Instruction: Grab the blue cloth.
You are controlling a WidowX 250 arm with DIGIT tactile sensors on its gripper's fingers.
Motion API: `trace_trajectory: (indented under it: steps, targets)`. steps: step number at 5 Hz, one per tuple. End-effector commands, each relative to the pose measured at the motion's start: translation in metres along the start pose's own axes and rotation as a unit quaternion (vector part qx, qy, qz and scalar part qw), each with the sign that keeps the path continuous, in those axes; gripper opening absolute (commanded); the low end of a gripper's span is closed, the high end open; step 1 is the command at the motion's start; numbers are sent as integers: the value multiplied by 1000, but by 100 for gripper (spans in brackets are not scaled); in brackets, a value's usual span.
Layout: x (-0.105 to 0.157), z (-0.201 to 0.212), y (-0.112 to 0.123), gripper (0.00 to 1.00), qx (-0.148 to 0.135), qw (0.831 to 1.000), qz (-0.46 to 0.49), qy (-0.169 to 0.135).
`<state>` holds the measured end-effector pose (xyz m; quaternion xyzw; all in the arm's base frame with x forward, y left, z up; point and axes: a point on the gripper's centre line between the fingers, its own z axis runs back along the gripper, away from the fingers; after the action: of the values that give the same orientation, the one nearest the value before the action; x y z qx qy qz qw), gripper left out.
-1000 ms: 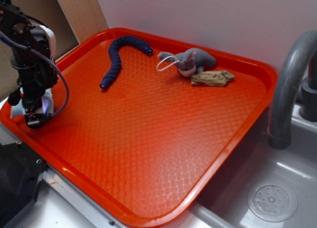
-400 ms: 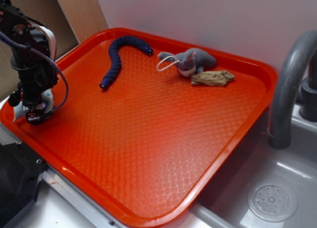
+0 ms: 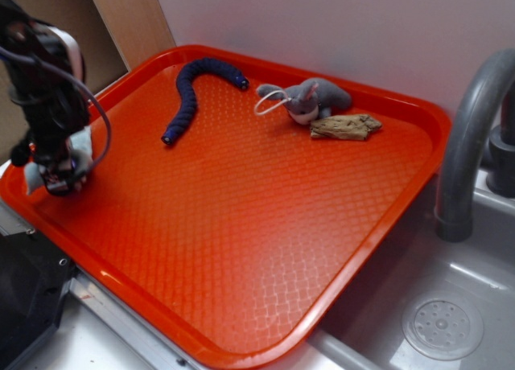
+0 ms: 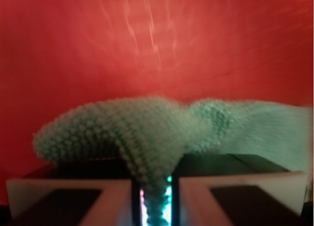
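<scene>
The blue cloth (image 4: 147,132) fills the lower half of the wrist view, a pale woven rag bunched into a fold that runs down between my two fingers. My gripper (image 4: 154,206) is shut on that fold. In the exterior view the gripper (image 3: 60,177) hangs over the near-left corner of the red tray (image 3: 265,225), with pale bits of the cloth (image 3: 82,149) showing beside the fingers. Most of the cloth there is hidden behind the arm.
A dark navy snake toy (image 3: 189,96) lies at the tray's far left. A grey plush animal (image 3: 310,98) and a brown piece of wood (image 3: 346,127) sit at the far side. A grey faucet (image 3: 475,137) and sink drain (image 3: 442,328) are to the right.
The gripper has risen a little and shifted slightly, carrying the cloth with it; the cloth sits higher against the fingers than a second ago. The toys have not moved.
</scene>
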<state>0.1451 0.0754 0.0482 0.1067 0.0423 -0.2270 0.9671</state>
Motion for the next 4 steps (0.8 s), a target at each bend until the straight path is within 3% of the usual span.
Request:
trace_trajectory:
  steps: [1, 2, 3, 4]
  targets:
    - [46, 129, -25, 0, -63, 944, 263, -190]
    - [64, 183, -26, 0, -75, 918, 353, -163]
    - [64, 230, -11, 0, -110, 913, 371, -128]
    - [60, 242, -9, 0, -119, 910, 381, -107]
